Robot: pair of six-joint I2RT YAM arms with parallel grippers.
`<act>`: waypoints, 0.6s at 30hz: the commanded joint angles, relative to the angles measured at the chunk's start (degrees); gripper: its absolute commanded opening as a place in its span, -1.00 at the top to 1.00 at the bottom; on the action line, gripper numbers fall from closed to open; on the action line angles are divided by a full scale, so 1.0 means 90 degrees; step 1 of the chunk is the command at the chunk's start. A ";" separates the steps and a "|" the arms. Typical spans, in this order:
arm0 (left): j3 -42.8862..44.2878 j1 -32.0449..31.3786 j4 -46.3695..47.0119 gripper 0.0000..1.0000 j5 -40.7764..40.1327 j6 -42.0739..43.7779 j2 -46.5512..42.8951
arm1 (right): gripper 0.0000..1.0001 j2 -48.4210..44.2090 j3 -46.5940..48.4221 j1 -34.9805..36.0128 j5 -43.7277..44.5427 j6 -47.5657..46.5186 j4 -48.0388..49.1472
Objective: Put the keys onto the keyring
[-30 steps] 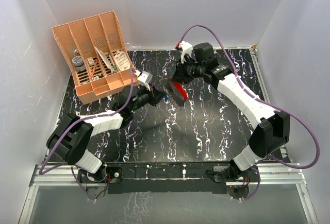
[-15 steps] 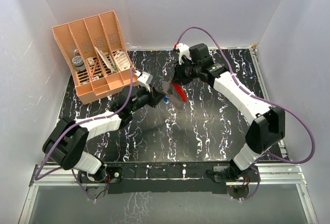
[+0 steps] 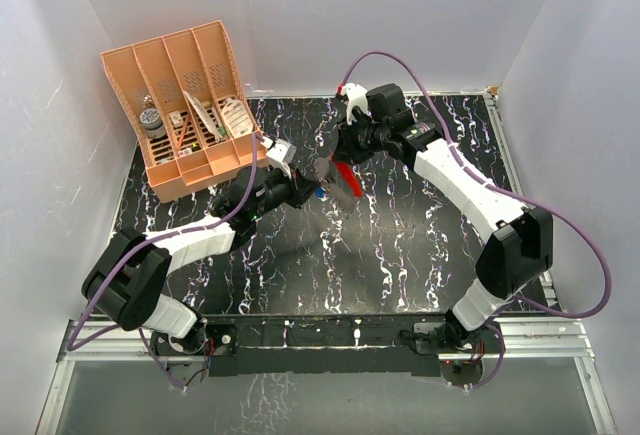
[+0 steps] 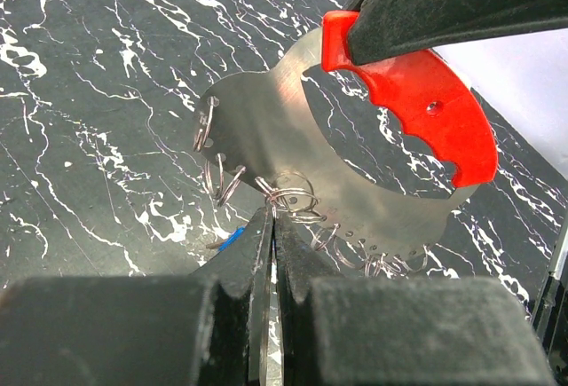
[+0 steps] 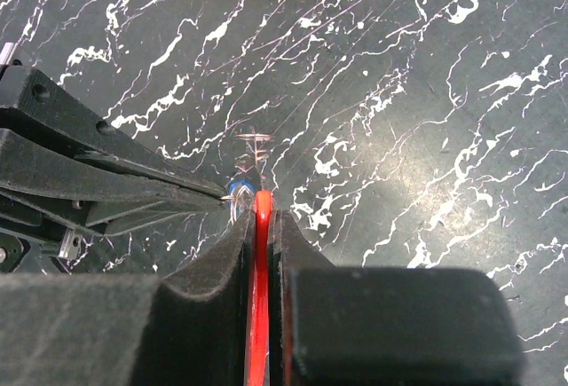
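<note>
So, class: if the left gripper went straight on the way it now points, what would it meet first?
Probably the keyring: the left gripper, shut on the key, points at the small wire rings on its silver side, just ahead of it. Whether they touch is unclear.

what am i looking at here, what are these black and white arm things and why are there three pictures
These are two robot arms bolted to a black marbled table, each ending in a two-finger gripper. One picture looks down from a fixed camera above. The other two come from a camera on each wrist, showing that arm's own fingers up close. The right gripper is shut on the keyring, a red-and-silver loop held above the table, with small wire rings along its silver edge. The left gripper is shut on a tiny key with a blue head, held right at the loop. An orange divided rack stands at the back left with a few small items inside.
</note>
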 commanded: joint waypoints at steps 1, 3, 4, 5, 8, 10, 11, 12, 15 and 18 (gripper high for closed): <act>0.0155 -0.0005 0.0428 1.00 -0.0037 -0.0045 -0.0405 | 1.00 -0.0367 0.0019 0.0001 0.0391 0.0009 0.0360; 0.0037 -0.0002 0.0491 1.00 -0.0109 -0.0125 -0.0401 | 1.00 -0.0472 0.0031 0.0001 0.0446 0.0055 0.0464; -0.0017 -0.0007 0.0530 1.00 -0.0157 -0.0175 -0.0386 | 1.00 -0.0508 0.0040 0.0001 0.0475 0.0075 0.0514; -0.0067 0.0000 0.0561 1.00 -0.0196 -0.0217 -0.0366 | 1.00 -0.0550 0.0037 0.0001 0.0507 0.0104 0.0570; -0.0175 -0.0002 0.0687 1.00 -0.0241 -0.0372 -0.0270 | 1.00 -0.0688 -0.0022 0.0001 0.0524 0.0183 0.0754; -0.0214 -0.0006 0.0813 1.00 -0.0202 -0.0480 -0.0188 | 1.00 -0.0734 -0.0060 0.0001 0.0519 0.0225 0.0842; -0.0212 -0.0008 0.0868 1.00 -0.0167 -0.0521 -0.0140 | 1.00 -0.0744 -0.0075 0.0001 0.0515 0.0246 0.0878; -0.0209 -0.0005 0.0911 1.00 -0.0140 -0.0560 -0.0100 | 1.00 -0.0747 -0.0081 0.0001 0.0493 0.0257 0.0899; -0.0151 -0.0004 0.0995 1.00 -0.0079 -0.0617 -0.0001 | 1.00 -0.0757 -0.0091 0.0000 0.0439 0.0295 0.0952; -0.0106 -0.0004 0.0981 1.00 -0.0076 -0.0620 0.0047 | 1.00 -0.0789 -0.0117 0.0001 0.0412 0.0305 0.1003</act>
